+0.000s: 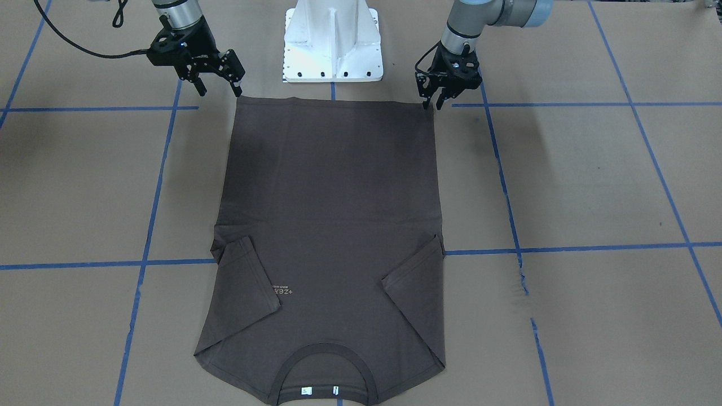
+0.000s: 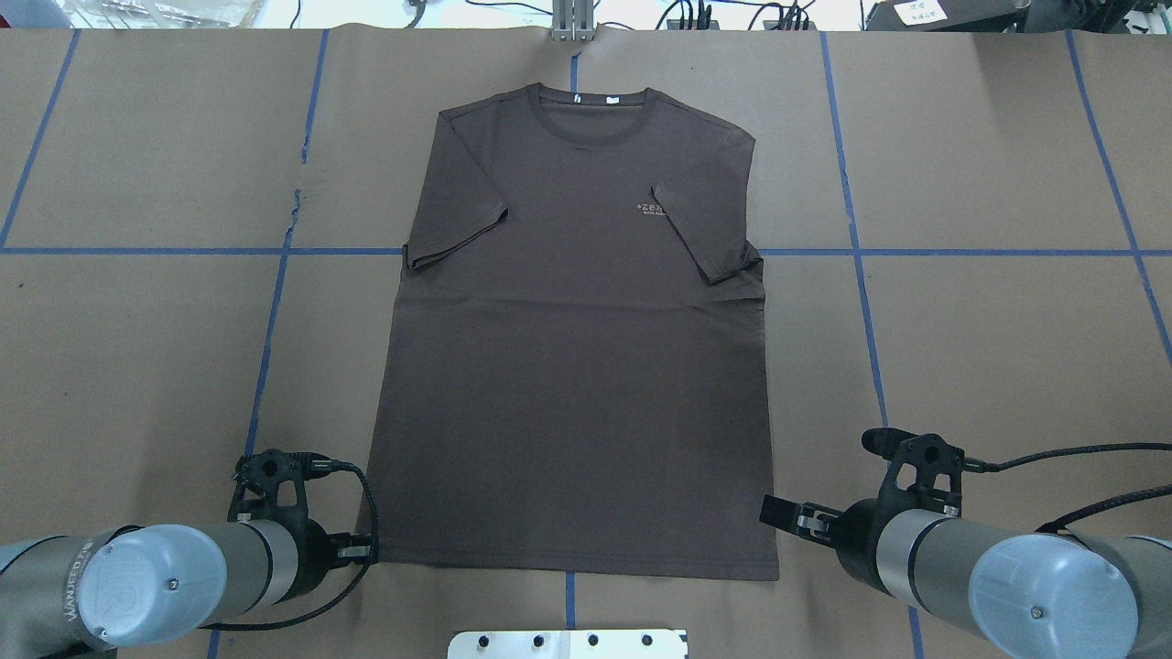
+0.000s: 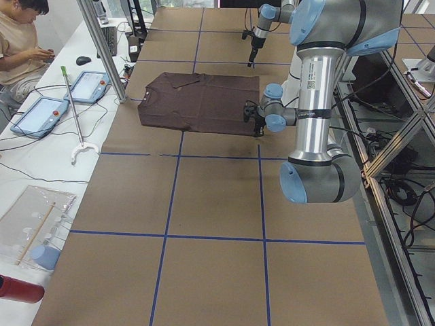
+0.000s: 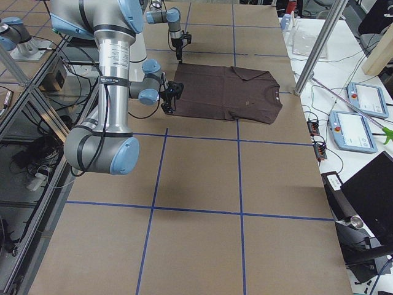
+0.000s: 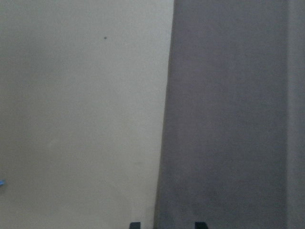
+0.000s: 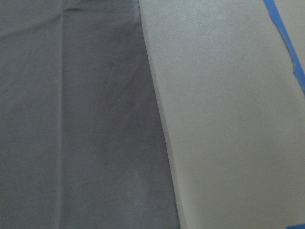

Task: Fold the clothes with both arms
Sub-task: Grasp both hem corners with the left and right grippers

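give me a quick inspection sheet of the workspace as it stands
surface: brown paper with a blue tape grid, lying flat
job's things: dark brown T-shirt spread flat, front up, both sleeves folded in, hem towards the robot
clutter: nothing seen
grippers: left gripper open at one hem corner; right gripper open just off the other corner; neither holds cloth
cables: black cables run along both wrists; the left one loops close to the shirt's edge
surroundings: white pedestal base beyond the hem; person seated at a side bench with teach pendants
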Available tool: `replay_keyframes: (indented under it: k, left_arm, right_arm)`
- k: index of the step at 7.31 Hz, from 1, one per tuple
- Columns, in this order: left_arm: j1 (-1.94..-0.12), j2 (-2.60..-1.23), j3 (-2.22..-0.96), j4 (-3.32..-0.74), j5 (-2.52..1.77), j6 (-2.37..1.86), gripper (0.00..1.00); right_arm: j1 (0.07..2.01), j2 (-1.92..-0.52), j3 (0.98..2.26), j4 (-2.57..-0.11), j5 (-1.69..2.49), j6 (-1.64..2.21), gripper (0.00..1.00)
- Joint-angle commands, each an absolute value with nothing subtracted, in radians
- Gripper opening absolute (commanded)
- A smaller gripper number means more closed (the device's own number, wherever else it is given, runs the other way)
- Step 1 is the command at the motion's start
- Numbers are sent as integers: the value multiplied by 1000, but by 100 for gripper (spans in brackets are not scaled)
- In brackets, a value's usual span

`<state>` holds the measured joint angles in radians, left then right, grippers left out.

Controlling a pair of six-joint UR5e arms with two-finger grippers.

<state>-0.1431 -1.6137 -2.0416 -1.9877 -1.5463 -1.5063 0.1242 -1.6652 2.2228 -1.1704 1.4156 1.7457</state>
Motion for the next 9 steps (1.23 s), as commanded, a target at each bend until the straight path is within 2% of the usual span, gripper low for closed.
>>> replay_keyframes:
  k: [1, 2, 4, 5, 6, 8, 9]
  left_arm:
    - [-135, -1614, -2039, -1987, -1546, -1506, 42]
    - [-135, -1615, -2040, -1987, -1546, -1506, 37]
    - [-129, -1617, -2040, -1987, -1546, -1506, 10]
    - [-129, -1618, -2040, -1987, -1546, -1506, 7]
    - [-129, -1618, -2040, -1987, -1546, -1506, 0]
    - [-129, -1620, -2040, -1987, -1546, -1506, 0]
    - [-129, -1621, -2042, -1987, -1546, -1506, 0]
  right_arm:
    - [126, -1666, 2223, -1170, 1416, 1746, 99]
    - [126, -1666, 2223, -1170, 1416, 1746, 99]
    - [126, -1666, 2223, -1172, 1416, 1746, 99]
    - [126, -1666, 2223, -1172, 1416, 1746, 99]
    - [126, -1666, 2223, -1172, 1416, 1746, 99]
    - [123, -1666, 2223, -1172, 1414, 1746, 98]
    - [118, -1661, 2223, -1173, 1411, 1782, 89]
